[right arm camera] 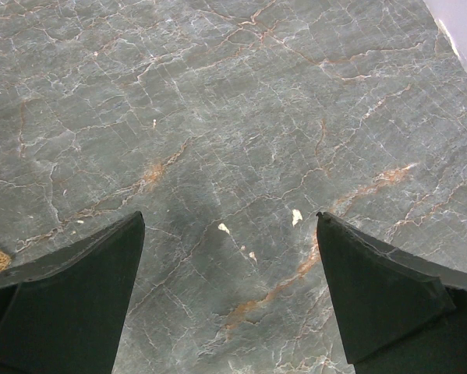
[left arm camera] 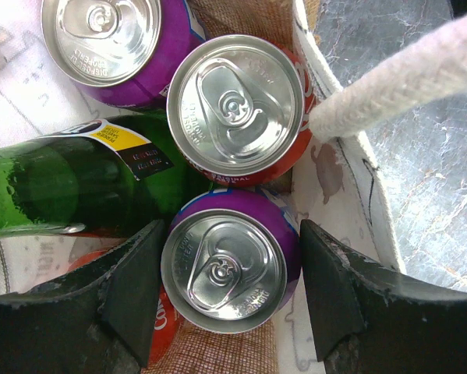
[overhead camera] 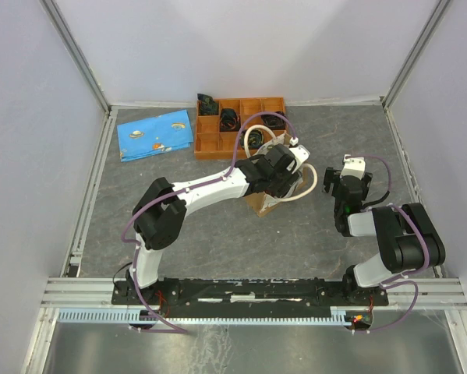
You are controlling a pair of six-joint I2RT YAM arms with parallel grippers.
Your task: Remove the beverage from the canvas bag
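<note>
The canvas bag (overhead camera: 258, 204) stands mid-table, mostly hidden under my left gripper (overhead camera: 284, 167), with a cream rope handle (overhead camera: 309, 185) hanging out to the right. The left wrist view looks straight down into the bag (left arm camera: 334, 179). Inside are a purple can (left arm camera: 229, 269), a red can (left arm camera: 237, 105), a second purple can (left arm camera: 116, 39), a green bottle (left arm camera: 61, 187) lying on its side, and part of a red cola can (left arm camera: 161, 343). My left gripper (left arm camera: 231, 253) is closed on the near purple can. My right gripper (overhead camera: 350, 181) is open and empty over bare table (right arm camera: 229, 226).
An orange compartment tray (overhead camera: 241, 125) holding small dark items stands at the back. A blue patterned cloth (overhead camera: 157, 134) lies to its left. A rope handle (left arm camera: 397, 82) crosses the upper right of the left wrist view. Enclosure walls ring the table.
</note>
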